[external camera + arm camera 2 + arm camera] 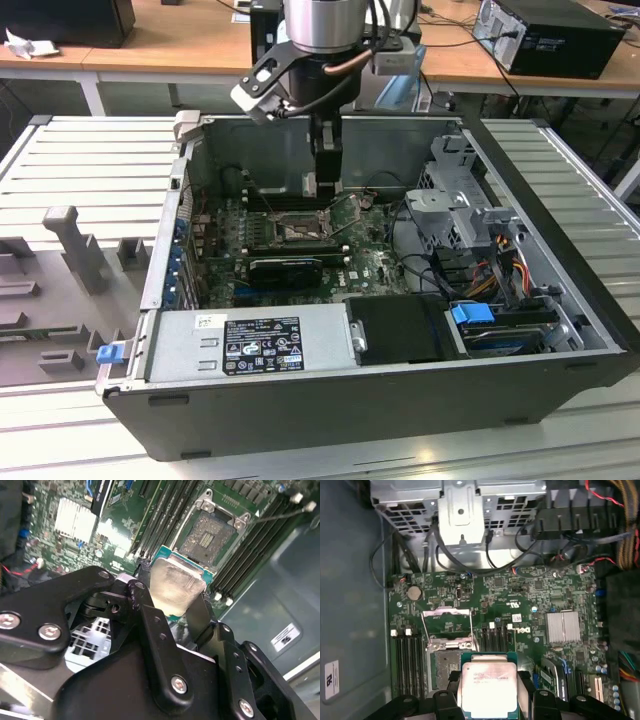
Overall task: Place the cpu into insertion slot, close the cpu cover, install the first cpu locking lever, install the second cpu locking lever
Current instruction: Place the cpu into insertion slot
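Desks with other machines stand at the back, and before them a ribbed grey surface (90, 170) carries the open computer case (330, 400), which lies on its side. The gripper (325, 188) hangs inside the case, over the motherboard (370, 262).

As I judge it, the first step is in hand and none of the four is finished. In both wrist views the fingers (202, 617) are clenched on the cpu (175, 586), one on each of two opposite edges. Its pale metal top is turned to the cameras. The cpu is in the air, just beside the insertion slot (209, 536) and not over its middle. In the first wrist view the cpu (489, 687) overlaps one side of the slot. The slot is bare, with its dark contact field open. The cpu cover (448, 642) is swung up away from the slot, so closing it is left to do, and both locking levers too.

Some things I cannot make out. No view tells me how high the cpu hangs above the slot. In the first wrist view one edge of it is cut off by the picture border, and its underside is hidden. Thin silvery rods (280, 511) beside the slot may be the levers, but I cannot say this surely, nor in which position they stand.
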`<state>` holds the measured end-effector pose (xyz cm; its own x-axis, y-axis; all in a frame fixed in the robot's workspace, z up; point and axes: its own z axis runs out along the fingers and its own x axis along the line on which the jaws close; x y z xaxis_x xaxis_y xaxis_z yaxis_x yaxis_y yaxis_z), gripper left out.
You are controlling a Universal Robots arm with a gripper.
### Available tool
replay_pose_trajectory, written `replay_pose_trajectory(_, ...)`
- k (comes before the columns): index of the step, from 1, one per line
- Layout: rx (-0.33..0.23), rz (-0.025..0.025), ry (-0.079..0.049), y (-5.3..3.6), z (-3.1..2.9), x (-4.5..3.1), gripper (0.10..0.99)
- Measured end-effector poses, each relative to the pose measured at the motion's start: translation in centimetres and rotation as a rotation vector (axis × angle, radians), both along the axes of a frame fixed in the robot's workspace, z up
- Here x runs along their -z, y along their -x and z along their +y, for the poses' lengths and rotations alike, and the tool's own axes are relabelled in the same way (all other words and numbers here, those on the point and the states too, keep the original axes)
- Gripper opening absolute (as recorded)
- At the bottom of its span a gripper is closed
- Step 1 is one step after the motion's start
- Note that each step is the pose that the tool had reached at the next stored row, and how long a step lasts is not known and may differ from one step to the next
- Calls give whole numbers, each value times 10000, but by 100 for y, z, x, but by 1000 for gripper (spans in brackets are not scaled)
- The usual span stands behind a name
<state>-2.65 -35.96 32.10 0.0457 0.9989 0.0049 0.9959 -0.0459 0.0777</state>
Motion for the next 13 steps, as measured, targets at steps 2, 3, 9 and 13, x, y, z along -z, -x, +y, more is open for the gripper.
replay_pose_trajectory(2, -127, 0, 0, 11, 0, 12, 529)
replay_pose_trajectory(3, -136, 1, 1, 25, 2, 17, 529)
replay_pose_trajectory(9, -137, -1, -1, 86, 56, 66, 529)
replay_pose_trajectory(13, -137, 1, 0, 110, 72, 95, 529)
